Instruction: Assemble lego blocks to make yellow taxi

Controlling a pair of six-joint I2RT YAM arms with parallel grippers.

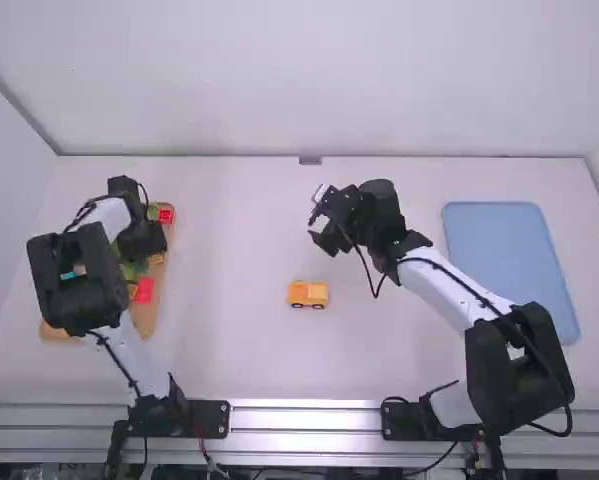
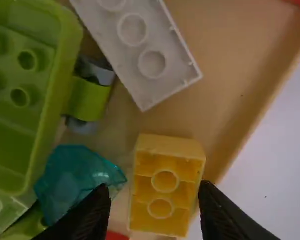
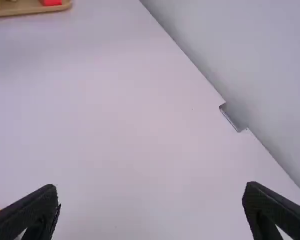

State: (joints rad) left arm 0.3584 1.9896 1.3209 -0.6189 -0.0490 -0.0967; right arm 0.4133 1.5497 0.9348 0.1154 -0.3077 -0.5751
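The orange-yellow taxi piece (image 1: 307, 294) sits on the white surface (image 1: 239, 350), between the two arms; two dark wheels show along its near side, but its finer joints are too small to make out. The left pincer (image 1: 144, 238) is over the wooden tray (image 1: 57, 332), its own arm hiding much of the tray and what lies there. Its fingers are apart, with a yellow block (image 2: 165, 195) between them, showing two round studs or hollows; one finger overlaps the block's edge, and whether they touch I cannot tell. Near the block lie a pale plate (image 2: 139, 45), cut off by the view's edge, a green piece (image 2: 64, 50), also cut off, and a see-through teal piece (image 2: 72, 175), blurred and partly behind a finger. The right pincer (image 1: 322, 216) is above the surface, beyond the taxi piece, its fingers wide apart with nothing between them. The blue tray (image 1: 509, 260) lies to the right, just beside the right arm
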